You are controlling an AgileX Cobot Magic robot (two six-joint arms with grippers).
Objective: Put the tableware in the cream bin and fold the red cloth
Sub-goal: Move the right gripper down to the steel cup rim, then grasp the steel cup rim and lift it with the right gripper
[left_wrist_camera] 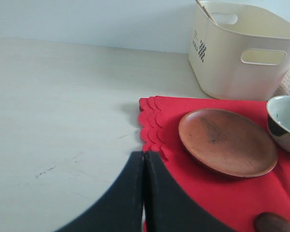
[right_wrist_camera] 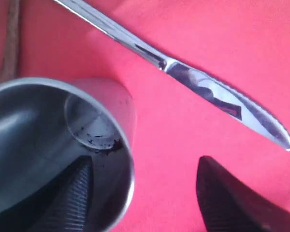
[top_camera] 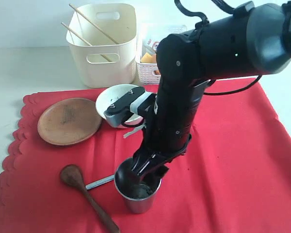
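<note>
The red cloth (top_camera: 233,145) lies spread on the table. On it are the brown plate (top_camera: 69,121), the white bowl (top_camera: 117,102), the dark wooden spoon (top_camera: 85,191), the metal knife (right_wrist_camera: 183,72) and the steel cup (top_camera: 136,194). My right gripper (right_wrist_camera: 142,169) stands open astride the cup's wall (right_wrist_camera: 111,111), one finger inside the cup and the other outside over the cloth. The chopsticks (top_camera: 89,26) lean in the cream bin (top_camera: 104,43). My left gripper (left_wrist_camera: 144,154) is shut and empty, held back from the cloth's scalloped edge (left_wrist_camera: 150,121) and the plate (left_wrist_camera: 227,140).
A white lattice basket (top_camera: 148,73) holding food stands right of the cream bin. Bare pale tabletop (left_wrist_camera: 63,96) stretches left of the cloth. The right arm (top_camera: 184,97) reaches over the middle and hides part of the bowl.
</note>
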